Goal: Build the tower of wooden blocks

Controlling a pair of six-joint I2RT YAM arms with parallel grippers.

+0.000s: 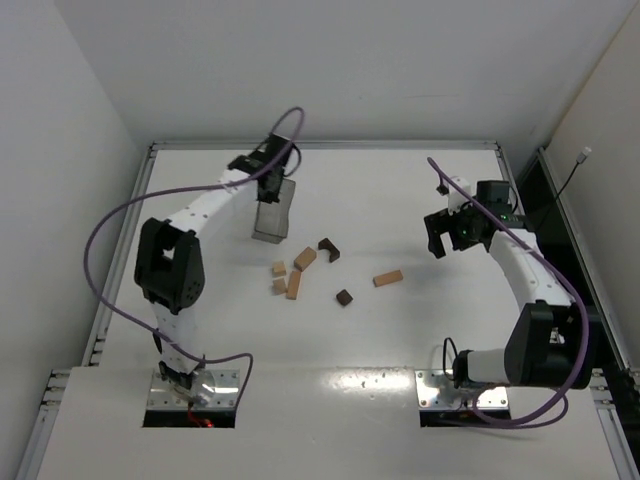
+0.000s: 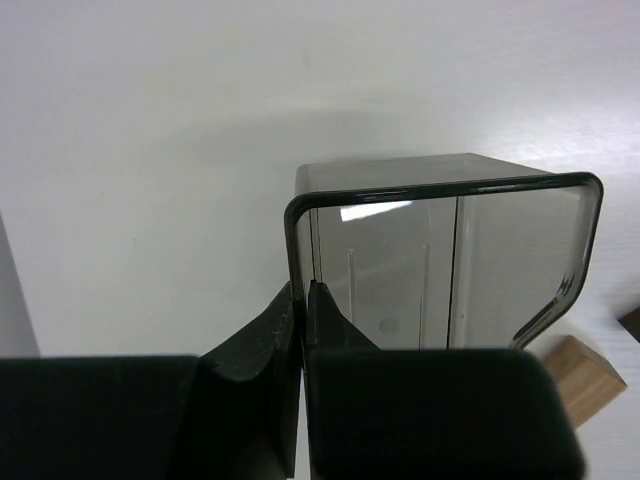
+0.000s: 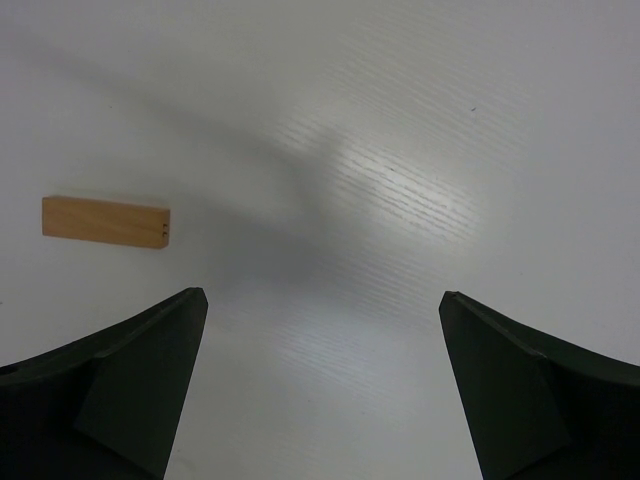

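Note:
No stacked tower shows; the wooden blocks lie loose on the white table. Several tan blocks (image 1: 293, 283) and a dark brown one (image 1: 328, 249) cluster at the centre. Another dark cube (image 1: 344, 297) and a tan bar (image 1: 388, 278) lie to their right. My left gripper (image 1: 272, 190) is shut on the left wall of the translucent grey bin (image 1: 272, 220), which is empty in the left wrist view (image 2: 440, 186), with the fingers (image 2: 325, 320) pinching its rim. My right gripper (image 1: 438, 240) is open and empty above bare table (image 3: 320, 295), right of the tan bar (image 3: 105, 221).
A tan block (image 2: 585, 375) lies just beside the bin's near right corner, with a dark block at the frame edge (image 2: 632, 322). The table's raised rim (image 1: 320, 145) runs along the back and sides. A purple cable (image 1: 110, 215) loops off the left arm.

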